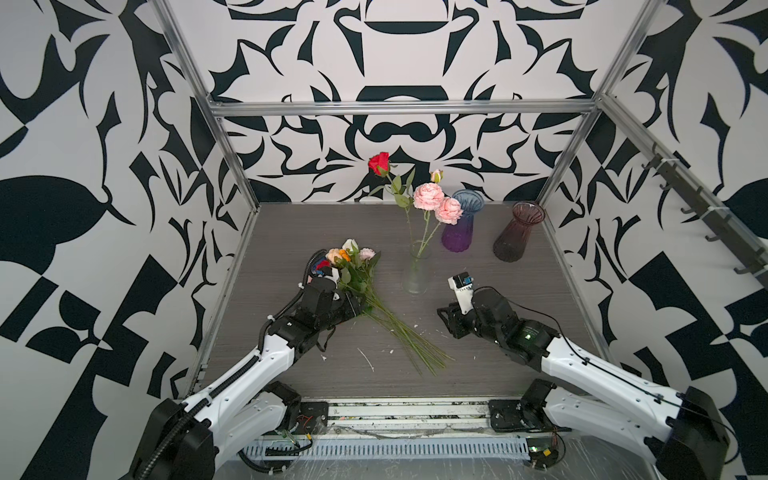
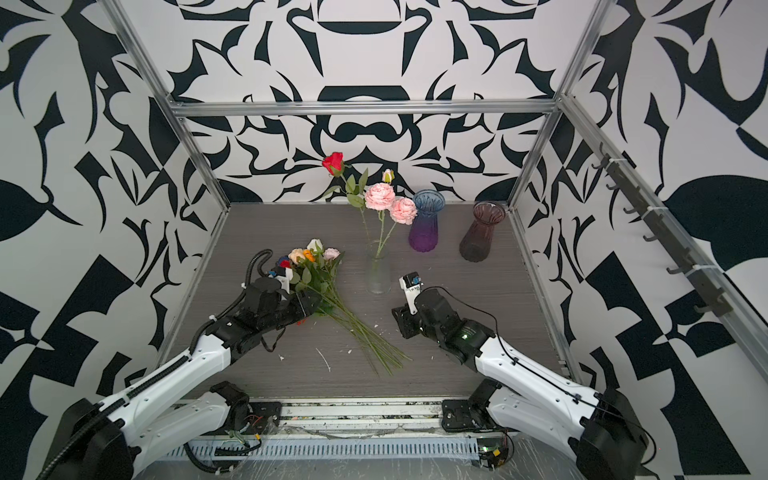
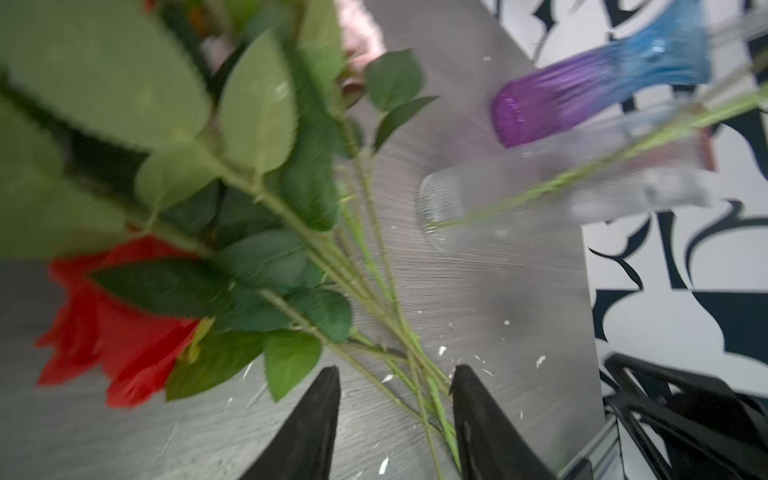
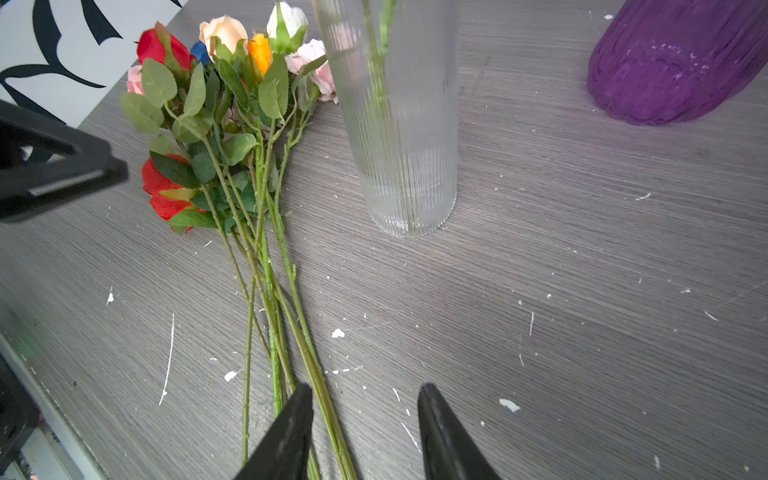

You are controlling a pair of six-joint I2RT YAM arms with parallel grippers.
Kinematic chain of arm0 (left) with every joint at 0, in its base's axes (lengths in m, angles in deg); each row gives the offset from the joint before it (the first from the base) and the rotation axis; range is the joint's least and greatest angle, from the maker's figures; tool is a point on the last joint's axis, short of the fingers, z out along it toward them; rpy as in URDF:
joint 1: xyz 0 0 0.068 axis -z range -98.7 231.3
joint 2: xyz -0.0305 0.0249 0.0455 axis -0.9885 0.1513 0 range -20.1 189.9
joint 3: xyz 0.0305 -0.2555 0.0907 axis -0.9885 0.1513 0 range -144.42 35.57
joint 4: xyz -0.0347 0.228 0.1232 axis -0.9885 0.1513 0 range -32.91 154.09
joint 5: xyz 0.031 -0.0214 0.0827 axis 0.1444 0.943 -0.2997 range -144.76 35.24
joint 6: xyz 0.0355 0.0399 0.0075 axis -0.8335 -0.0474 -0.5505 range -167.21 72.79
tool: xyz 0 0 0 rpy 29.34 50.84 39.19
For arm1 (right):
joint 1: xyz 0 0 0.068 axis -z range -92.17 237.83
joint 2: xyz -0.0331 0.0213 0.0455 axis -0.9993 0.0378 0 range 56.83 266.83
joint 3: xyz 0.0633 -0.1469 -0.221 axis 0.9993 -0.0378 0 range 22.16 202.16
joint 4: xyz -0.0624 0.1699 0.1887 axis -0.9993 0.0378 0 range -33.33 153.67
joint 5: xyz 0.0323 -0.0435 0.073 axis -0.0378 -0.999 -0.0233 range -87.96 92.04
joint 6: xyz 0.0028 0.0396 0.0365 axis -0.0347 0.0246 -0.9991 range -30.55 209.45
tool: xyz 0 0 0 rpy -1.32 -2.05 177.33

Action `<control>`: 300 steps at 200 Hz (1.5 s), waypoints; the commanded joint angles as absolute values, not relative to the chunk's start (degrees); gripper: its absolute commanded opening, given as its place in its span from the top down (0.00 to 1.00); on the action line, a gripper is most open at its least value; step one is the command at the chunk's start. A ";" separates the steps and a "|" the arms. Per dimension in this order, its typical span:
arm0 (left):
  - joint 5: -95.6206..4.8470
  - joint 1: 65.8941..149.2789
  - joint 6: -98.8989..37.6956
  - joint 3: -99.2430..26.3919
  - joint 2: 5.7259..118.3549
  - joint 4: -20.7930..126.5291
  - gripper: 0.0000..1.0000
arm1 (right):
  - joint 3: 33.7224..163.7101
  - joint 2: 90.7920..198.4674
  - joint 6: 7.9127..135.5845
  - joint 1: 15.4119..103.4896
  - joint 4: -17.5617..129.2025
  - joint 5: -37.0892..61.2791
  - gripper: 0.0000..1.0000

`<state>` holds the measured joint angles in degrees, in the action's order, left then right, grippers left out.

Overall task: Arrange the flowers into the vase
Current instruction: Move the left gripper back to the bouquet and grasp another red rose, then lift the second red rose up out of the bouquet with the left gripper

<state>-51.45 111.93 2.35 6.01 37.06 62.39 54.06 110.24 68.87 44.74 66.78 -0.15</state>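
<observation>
In both top views my left gripper is held above the leaves of the loose flowers lying on the table. I judge it is there to take a single stem. Foliage lies below its fingertips. My right gripper waits empty to the side of the stem ends, apart from the bunch. The clear vase is just ahead of it, so I judge it is keeping the way to the neck free. That vase holds a red rose and ruffled pink blooms. The purple vase and dark red vase stand further off, empty as far as I can see.

From the left wrist, my fingers stand apart, and several stems run between them, close along one finger. Nothing is clamped. Blur smears the leaves, so I cannot tell which stem I would catch.

From the right wrist, my jaws gape over bare table, and some stems pass just inside one of the fingers. The clear vase's neck is cut off at the frame's edge.
</observation>
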 commanded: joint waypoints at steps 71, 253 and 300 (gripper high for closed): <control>-52.04 108.61 11.54 4.46 49.18 53.09 0.56 | 55.44 107.78 69.23 45.03 66.25 -0.95 0.55; -47.63 107.84 13.63 -0.02 59.70 46.44 1.00 | 54.28 105.61 69.19 45.05 66.06 -1.80 0.56; -53.57 107.80 12.33 -0.32 47.77 52.75 1.00 | 53.94 104.82 69.06 45.03 65.99 -1.92 0.55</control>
